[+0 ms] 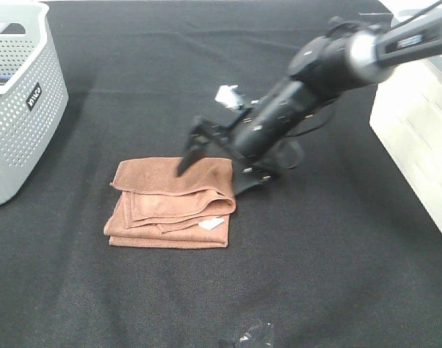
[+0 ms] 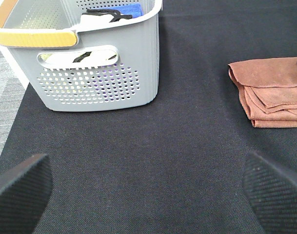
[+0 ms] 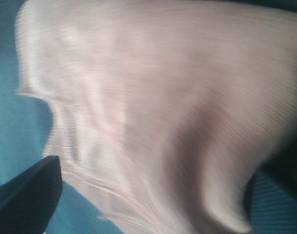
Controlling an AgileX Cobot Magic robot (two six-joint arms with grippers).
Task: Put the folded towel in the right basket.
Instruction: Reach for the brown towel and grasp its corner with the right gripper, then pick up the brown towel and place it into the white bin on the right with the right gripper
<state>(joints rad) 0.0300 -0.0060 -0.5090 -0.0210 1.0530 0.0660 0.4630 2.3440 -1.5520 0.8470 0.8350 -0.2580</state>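
A folded brown towel (image 1: 171,204) lies flat on the black cloth in the middle of the exterior view. It also shows in the left wrist view (image 2: 272,92) and fills the blurred right wrist view (image 3: 158,107). My right gripper (image 1: 194,150) is open, just above the towel's far right part, one fingertip (image 1: 181,168) pointing down at it. My left gripper (image 2: 148,183) is open and empty, low over bare cloth, well apart from the towel. The white right basket (image 1: 416,138) stands at the right edge.
A grey perforated basket (image 1: 21,101) with a yellow handle (image 2: 36,36) stands at the left and holds dark and blue items. A small white part is on the right gripper. A clear plastic scrap (image 1: 251,336) lies at the front edge.
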